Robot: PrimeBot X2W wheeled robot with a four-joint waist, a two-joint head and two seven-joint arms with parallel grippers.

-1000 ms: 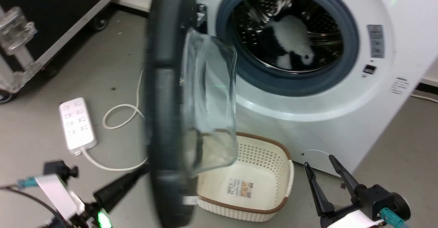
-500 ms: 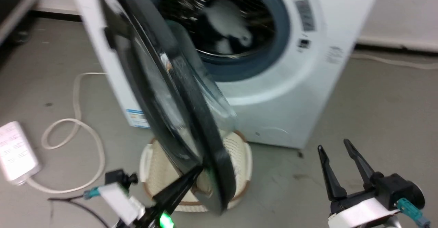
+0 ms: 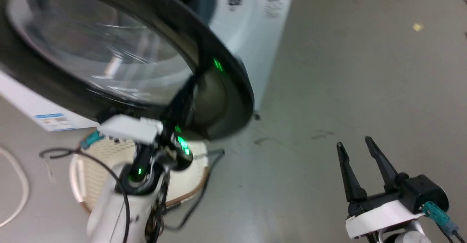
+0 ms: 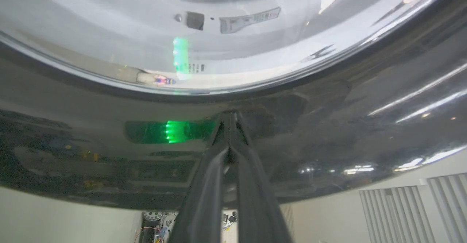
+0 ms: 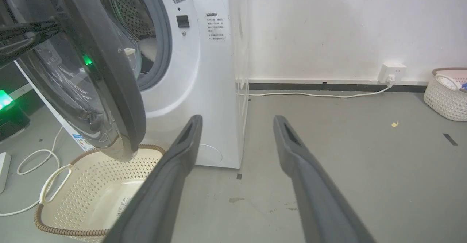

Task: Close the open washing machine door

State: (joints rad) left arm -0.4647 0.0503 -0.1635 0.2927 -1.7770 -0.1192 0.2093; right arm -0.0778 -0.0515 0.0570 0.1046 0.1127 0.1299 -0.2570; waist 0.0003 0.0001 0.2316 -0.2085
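Far left, low down: cream perforated basket with a brown rim [image 3: 78, 179], on the grey floor [image 3: 328, 71]. Above it, sweeping across: large round glossy black washing machine door with a bulging clear glass window [image 3: 102, 49], swung part-way round, lower edge hanging over the basket. Pressed to its outer face, left pincer [image 4: 230, 126], fingers shut flat together, holding nothing, tips seemingly touching the black band just below the glass. Next along: white boxy front-loading washing machine [image 5: 204, 89], with a clear gap between door and front, grey rubber gasket [image 5: 166, 46] and perforated steel drum [image 5: 126, 2] showing through it. Judged mid-push: closing under way, not yet latched. Next call: drive the door round toward the machine front, minding slip on that slick curved surface, then a firm last shove to seat the catch. Far right: right pincer [image 3: 354, 142], spread wide, empty, above bare floor, well apart from the machine.
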